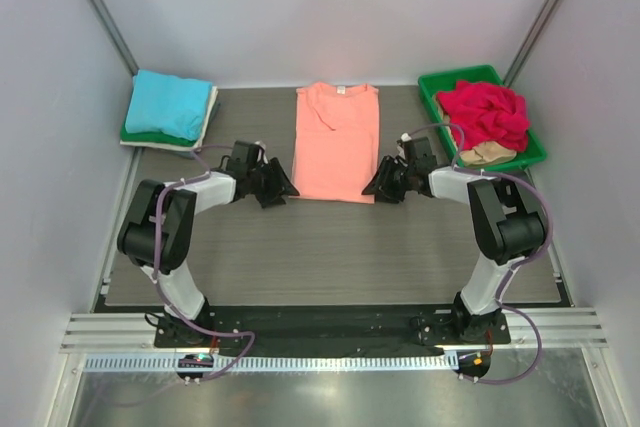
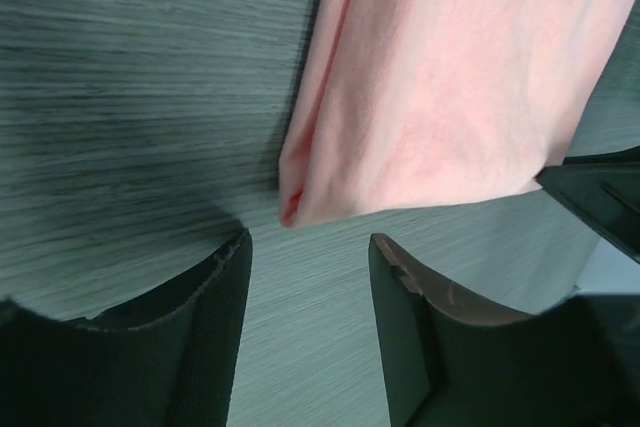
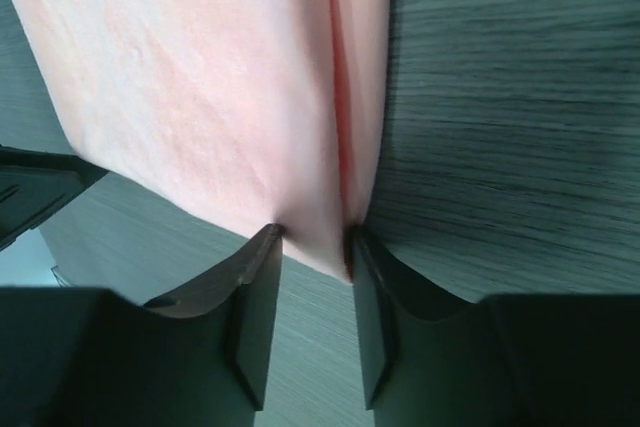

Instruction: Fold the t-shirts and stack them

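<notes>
Top view: the long salmon-orange cloth t-shirt [image 1: 337, 142] lies flat between both jaws, sides folded in, no crosswise fold yet. A folded pile with a turquoise t-shirt [image 1: 168, 102] on top sits beyond the left jaws, done. A crumpled red t-shirt [image 1: 485, 112] and a beige one [image 1: 488, 154] wait in the green plastic tray [image 1: 433, 87] beyond the right jaws.
Left wrist: left jaws open, hem corner just ahead of the tips.
Right wrist: right jaws straddle the other corner, cloth touching both tips; cannot tell if clamped.

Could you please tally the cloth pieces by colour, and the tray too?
Salmon-orange cloth t-shirt, laid flat: 1
Turquoise folded cloth shirt: 1
White folded cloth shirt: 1
Green folded cloth shirt: 1
Red crumpled cloth shirt: 1
Beige crumpled cloth shirt: 1
Green plastic tray: 1
Total: 7
</notes>
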